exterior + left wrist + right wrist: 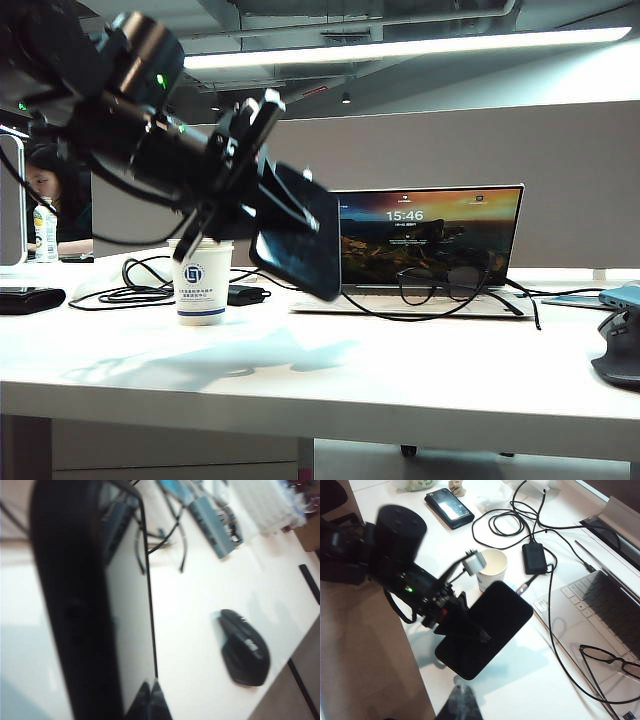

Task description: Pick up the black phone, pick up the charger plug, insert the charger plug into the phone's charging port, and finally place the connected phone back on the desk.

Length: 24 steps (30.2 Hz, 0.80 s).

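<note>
**Me:** The black phone [297, 243] is off the surface [320, 370]. In the exterior view my left gripper [240, 190] has its fingers clamped on one long side of it, and it hangs tilted in the air in front of the paper cup [203, 281] and the open laptop [425, 250].

**You:** And the left wrist view?

**Me:** The black phone [95, 610] fills much of its left half, seen almost edge-on, glossy face catching the light. Beyond it, down on the white surface [200, 595], lie a black mouse [243, 650] and a pair of glasses [160, 545]. My own fingers are barely visible there.

**You:** What does the right wrist view give?

**Me:** A look down at the left arm [385, 565] carrying the phone [487, 627] over the surface [530, 680], near the cup [490, 569]. A thin black cable crosses the laptop keyboard, and what I take for the charger plug [521, 587], a small connector with a pale tip, lies between the power brick [534, 557] and the phone, untouched. My right gripper [461, 705] shows only as a dark blur at the frame's edge; its fingers are together and I see nothing in them.

**You:** So where does that leave things?

**Me:** I'd judge the first pickup done. Taking the plug, seating it in the port, and laying the connected phone down are all left.
</note>
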Tool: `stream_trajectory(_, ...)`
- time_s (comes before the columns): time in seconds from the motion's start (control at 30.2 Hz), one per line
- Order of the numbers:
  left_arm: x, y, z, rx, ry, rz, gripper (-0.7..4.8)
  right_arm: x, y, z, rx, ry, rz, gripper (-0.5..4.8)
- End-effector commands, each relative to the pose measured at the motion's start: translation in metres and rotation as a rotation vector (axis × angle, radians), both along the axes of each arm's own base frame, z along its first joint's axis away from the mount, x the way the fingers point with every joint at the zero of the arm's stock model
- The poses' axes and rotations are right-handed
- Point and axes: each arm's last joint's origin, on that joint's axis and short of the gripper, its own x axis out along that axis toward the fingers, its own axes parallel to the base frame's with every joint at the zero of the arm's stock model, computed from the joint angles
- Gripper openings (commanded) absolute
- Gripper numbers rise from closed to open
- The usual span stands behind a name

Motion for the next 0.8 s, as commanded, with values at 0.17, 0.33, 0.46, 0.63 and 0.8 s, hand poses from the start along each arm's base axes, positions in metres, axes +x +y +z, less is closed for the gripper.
stream_trajectory(0.17, 0.012, -0.005, -0.034, -0.029, 0.187, 0.118, -0.06, -0.002, 0.0, 0.003, 0.008, -0.018, 0.003, -0.08)
stream_trajectory(0.33, 0.014, -0.006, -0.049, -0.025, 0.258, 0.139, -0.06, -0.001, 0.0, 0.003, 0.007, -0.016, 0.003, -0.08)
stream_trajectory(0.46, 0.015, -0.006, -0.054, -0.012, 0.267, 0.152, 0.85, 0.002, 0.001, 0.0, 0.0, 0.0, 0.002, -0.08)
stream_trajectory(0.63, 0.016, -0.005, -0.054, 0.01, 0.242, 0.19, 1.3, 0.002, 0.001, 0.0, -0.001, 0.001, 0.002, -0.08)
stream_trajectory(0.8, 0.015, -0.003, -0.043, 0.03, 0.186, 0.219, 2.38, 0.003, 0.002, -0.001, -0.001, 0.005, 0.002, -0.07)
